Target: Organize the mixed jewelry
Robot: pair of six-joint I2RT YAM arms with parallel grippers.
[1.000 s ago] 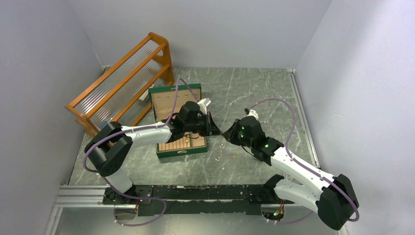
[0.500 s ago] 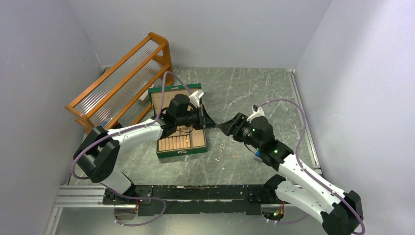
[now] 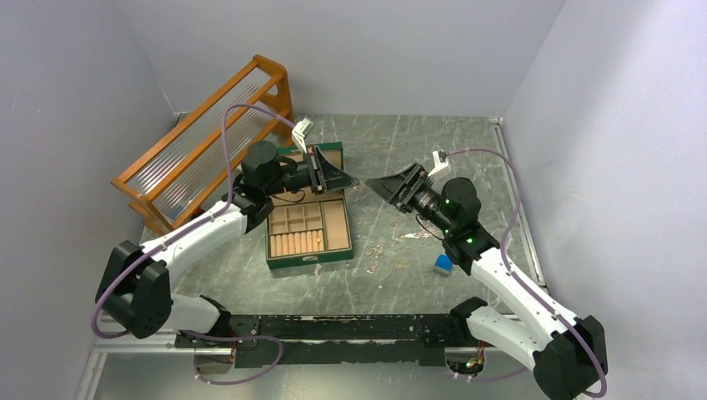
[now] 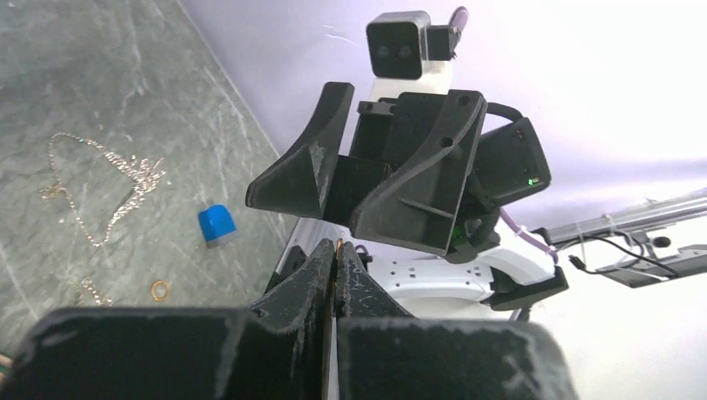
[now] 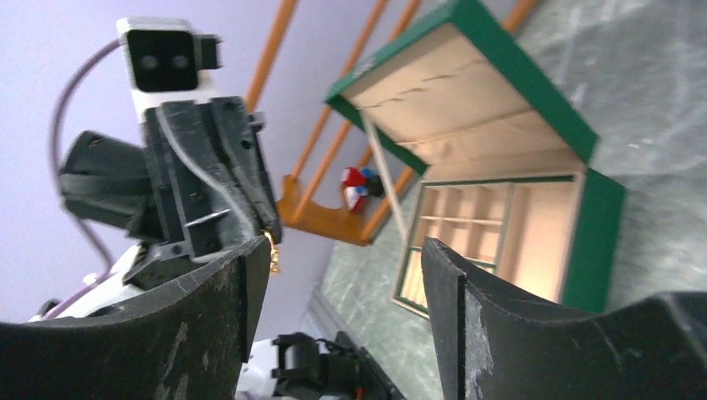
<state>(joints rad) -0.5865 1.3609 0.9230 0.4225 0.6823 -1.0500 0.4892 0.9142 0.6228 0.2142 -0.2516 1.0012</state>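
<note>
Right of the green box (image 3: 310, 260) from above, left gripper (image 3: 353, 181) closed facing spread right gripper (image 3: 373, 184), jewelry (image 3: 374, 255) loose on the counter (image 3: 417, 150); from left wrist, barely clamped on a gold piece (image 4: 338, 244); from right wrist, dangling, apt to slip out.

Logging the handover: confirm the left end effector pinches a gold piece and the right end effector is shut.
Wrong: the right end effector is open, jaws wide apart in the right wrist view. The left end effector does pinch the gold piece.
</note>
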